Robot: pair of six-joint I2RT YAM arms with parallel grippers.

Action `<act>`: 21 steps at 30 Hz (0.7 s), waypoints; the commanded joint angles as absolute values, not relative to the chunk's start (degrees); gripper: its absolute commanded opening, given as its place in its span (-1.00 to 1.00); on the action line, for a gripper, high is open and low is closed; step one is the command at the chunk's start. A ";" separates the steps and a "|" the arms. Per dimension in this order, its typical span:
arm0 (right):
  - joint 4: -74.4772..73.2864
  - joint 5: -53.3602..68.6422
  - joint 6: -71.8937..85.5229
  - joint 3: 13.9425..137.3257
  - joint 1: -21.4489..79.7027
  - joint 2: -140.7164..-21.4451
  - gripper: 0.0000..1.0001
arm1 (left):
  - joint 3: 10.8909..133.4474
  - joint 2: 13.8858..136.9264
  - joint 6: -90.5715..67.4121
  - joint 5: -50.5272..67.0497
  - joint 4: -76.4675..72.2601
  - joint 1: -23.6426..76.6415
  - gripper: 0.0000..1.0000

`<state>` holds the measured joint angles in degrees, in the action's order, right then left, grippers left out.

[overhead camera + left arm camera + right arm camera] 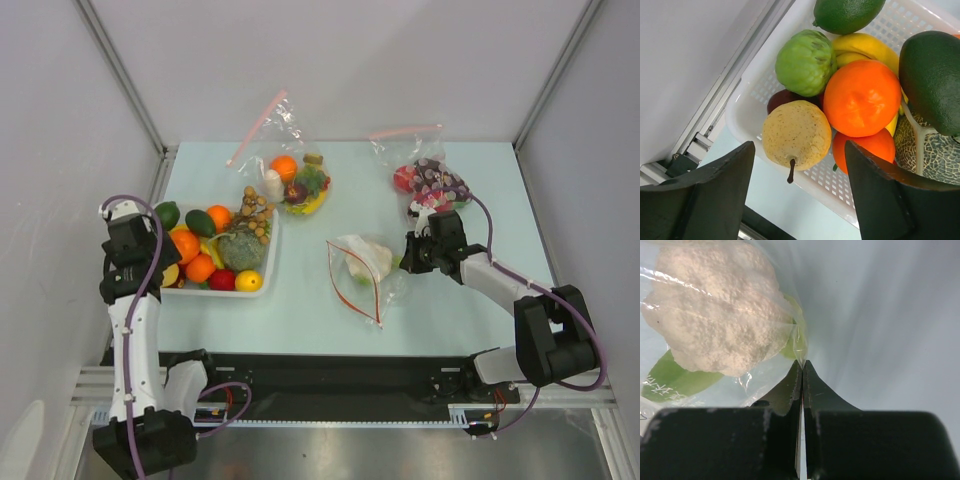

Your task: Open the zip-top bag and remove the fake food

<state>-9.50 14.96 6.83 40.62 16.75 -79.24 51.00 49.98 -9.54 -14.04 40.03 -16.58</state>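
The zip-top bag (362,275) lies at the table's middle, its red-orange zip rim gaping toward the near left. Inside it I see a pale white-green leafy head (375,254); it fills the upper left of the right wrist view (715,320). My right gripper (406,258) is shut on the bag's far right corner; the clear plastic (799,342) is pinched between the closed tips. My left gripper (125,268) is open and empty, hovering over the left edge of the white basket (272,240), with a yellow pear (796,134) just beyond its fingers.
The white basket (742,107) holds oranges, an avocado, a lime, a green custard apple, a melon, a brown bumpy cluster (255,212). Two pink-zip bags sit at the back: one with orange and banana (295,180), one with red-purple toys (428,185).
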 commanded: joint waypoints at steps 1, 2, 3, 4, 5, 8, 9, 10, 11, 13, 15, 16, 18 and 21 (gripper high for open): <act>-8.52 15.73 6.59 40.96 16.61 -79.54 -1.00 | 52.82 48.43 -9.23 -12.13 40.87 -17.14 0.57; -8.44 15.73 6.59 40.96 16.61 -79.45 -1.00 | 53.00 48.43 -9.23 -11.95 41.22 -17.14 0.58; -8.35 15.73 6.68 40.87 16.61 -79.45 -1.00 | 53.52 48.34 -9.23 -11.78 41.31 -17.14 0.59; -8.52 15.65 6.59 40.78 16.61 -79.28 -1.00 | 53.79 48.25 -9.32 -11.60 41.57 -17.14 0.60; -8.44 15.64 6.59 40.78 16.61 -79.19 -1.00 | 54.05 48.16 -9.14 -11.51 41.75 -17.05 0.61; -8.44 15.56 6.59 40.78 16.61 -79.10 -1.00 | 56.07 47.11 -8.35 -10.81 41.75 -17.05 0.61; -8.44 15.47 6.59 40.78 16.61 -79.10 -1.00 | 57.99 46.85 -7.91 -10.46 41.75 -17.05 0.60; -8.44 15.47 6.68 40.69 16.61 -79.10 -1.00 | 59.05 46.76 -7.65 -9.07 42.01 -16.96 0.59; -8.44 15.47 6.59 40.78 16.61 -79.10 -1.00 | 60.28 46.76 -7.56 -8.01 42.36 -16.79 0.58; -8.53 15.38 6.68 40.78 16.61 -79.10 -1.00 | 62.92 46.93 -8.08 -5.47 42.36 -15.56 0.56; -8.61 15.21 6.59 40.87 16.61 -79.19 -1.00 | 64.33 46.67 -9.40 -5.19 40.96 -10.74 0.53; -8.70 14.94 6.59 40.87 16.61 -79.02 -1.00 | 64.51 46.58 -9.93 -6.66 40.35 -8.46 0.52; -8.79 14.77 6.68 40.78 16.61 -79.01 -1.00 | 65.21 47.10 -11.51 -9.13 38.50 -0.29 0.51; -8.96 14.59 6.59 40.96 16.61 -78.84 -1.00 | 66.01 49.39 -13.53 -12.39 35.87 12.89 0.49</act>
<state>-9.52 14.90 6.83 40.62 16.75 -79.24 63.79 47.59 -10.61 -10.02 39.64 3.81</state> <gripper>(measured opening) 0.009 0.752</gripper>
